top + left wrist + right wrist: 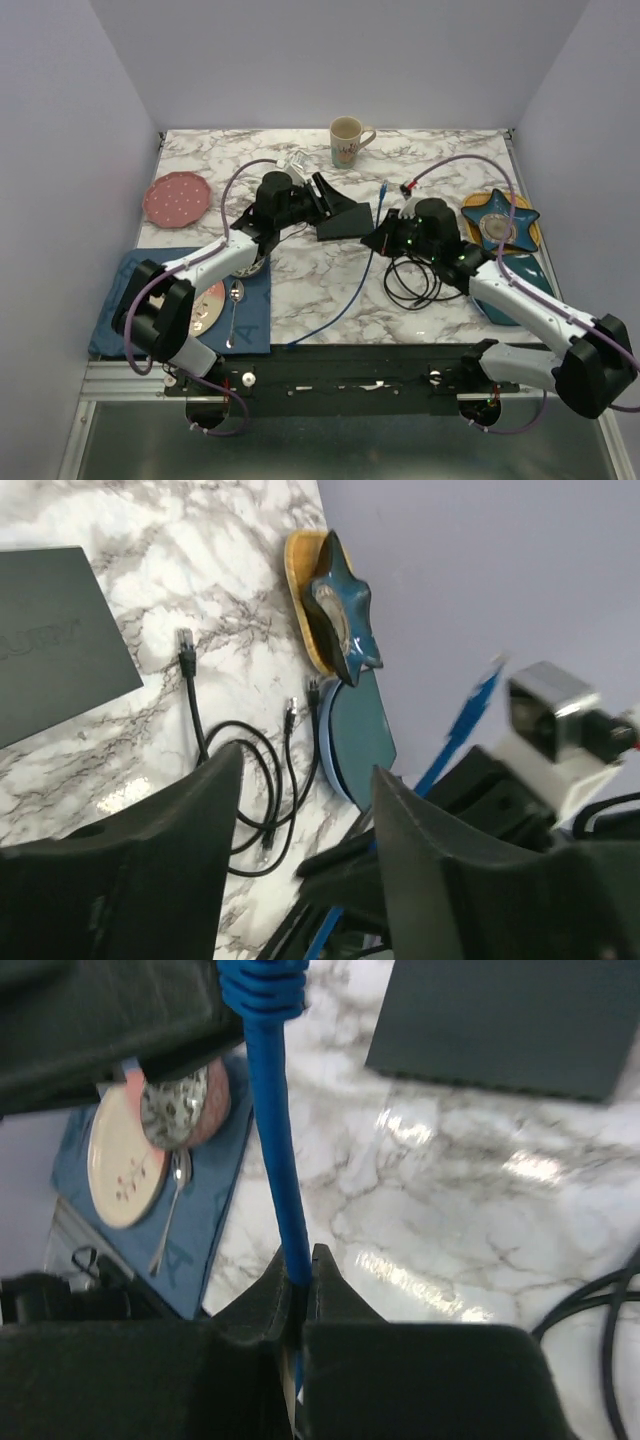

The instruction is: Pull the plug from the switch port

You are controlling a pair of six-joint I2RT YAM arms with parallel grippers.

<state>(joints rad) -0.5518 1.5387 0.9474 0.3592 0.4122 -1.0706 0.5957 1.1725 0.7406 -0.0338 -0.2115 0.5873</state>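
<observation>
Looks all but done. Pinches the blue cable [275, 1150] tight in the right end effector [297, 1275], below the plug [383, 186], and holds that plug apart from the switch [345, 218], seemingly clear of any port. Hovers beside the switch with the left end effector [305, 780] spread wide, empty. Leaves, probably, only letting go and backing off. Takes place on a white marbled desk [310, 265] between pale lilac walls, alongside a mug [346, 141] and a coiled black cable [412, 280].
</observation>
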